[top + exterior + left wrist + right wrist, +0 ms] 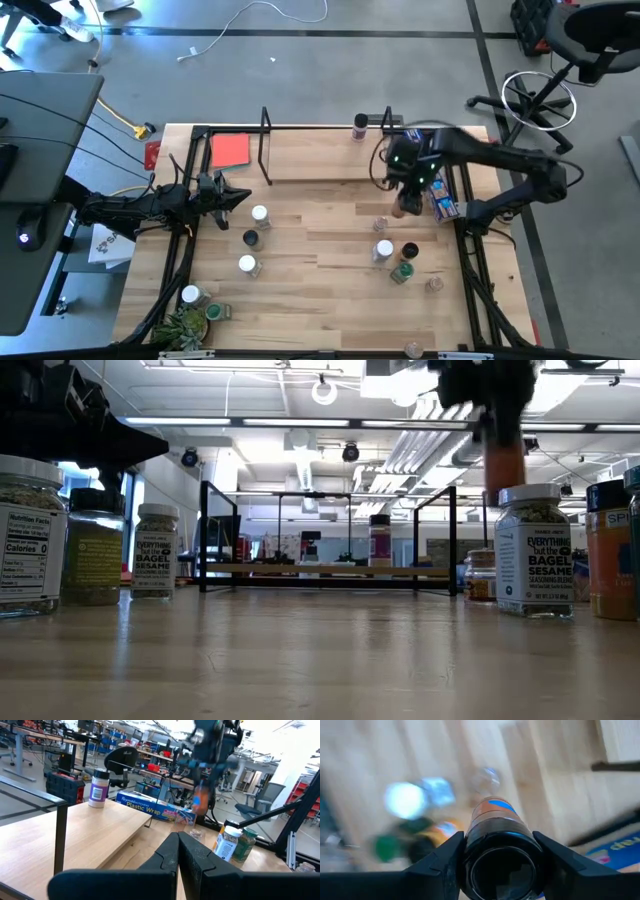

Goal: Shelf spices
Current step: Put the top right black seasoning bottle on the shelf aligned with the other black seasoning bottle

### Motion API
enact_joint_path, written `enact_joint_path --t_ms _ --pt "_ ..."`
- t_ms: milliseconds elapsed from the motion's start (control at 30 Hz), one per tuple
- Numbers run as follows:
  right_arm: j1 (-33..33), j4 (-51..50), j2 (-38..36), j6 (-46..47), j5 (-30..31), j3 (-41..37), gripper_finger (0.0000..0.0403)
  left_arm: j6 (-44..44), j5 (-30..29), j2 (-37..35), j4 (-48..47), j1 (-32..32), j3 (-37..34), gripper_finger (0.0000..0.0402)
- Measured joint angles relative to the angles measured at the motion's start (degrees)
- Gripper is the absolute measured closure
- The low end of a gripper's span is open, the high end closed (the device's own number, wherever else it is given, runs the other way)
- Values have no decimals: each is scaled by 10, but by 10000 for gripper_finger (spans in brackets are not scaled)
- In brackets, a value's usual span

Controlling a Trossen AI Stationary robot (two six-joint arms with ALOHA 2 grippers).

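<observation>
My right gripper (pixel 405 196) hangs over the table's right half, shut on a spice jar (pixel 495 817) with an orange body, a blue label and a black lid. In the low view this jar (pixel 505 465) hangs well above the table. My left gripper (pixel 238 196) waits shut at the table's left, pointing level. The shelf (pixel 330 150) stands along the far edge, with one black-lidded jar (pixel 360 125) on it. Several other jars stand on the table at the left (pixel 250 238) and the right (pixel 384 250). My right gripper pinches the jar's lidded top end (pixel 475 851) between its two fingers (pixel 445 862), one on each side. The fingers come from above, pointing steeply down. The jar hangs below them, roughly upright, lifted clear of the table.
A long blue plastic-wrap packet (pixel 445 200) lies by the right end of the shelf. A red card (pixel 230 150) lies on the table, left of the shelf. A small green plant (pixel 185 325) stands at the near left corner. Bare wood (pixel 320 230) lies between the two groups of jars.
</observation>
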Motion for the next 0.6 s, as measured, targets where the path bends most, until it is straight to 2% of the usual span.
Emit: enact_joint_path --t_ms 100,267,467,600 --pt "4 -23 32 16 -31 92 215 0 0 0 0 0 0 401" --pt "13 -39 126 7 -29 230 215 0 0 0 0 0 0 401" --pt "-2 -43 243 -41 20 362 215 0 0 0 0 0 0 401" --pt "-31 -48 304 -73 42 406 215 -1 0 0 0 0 0 401"
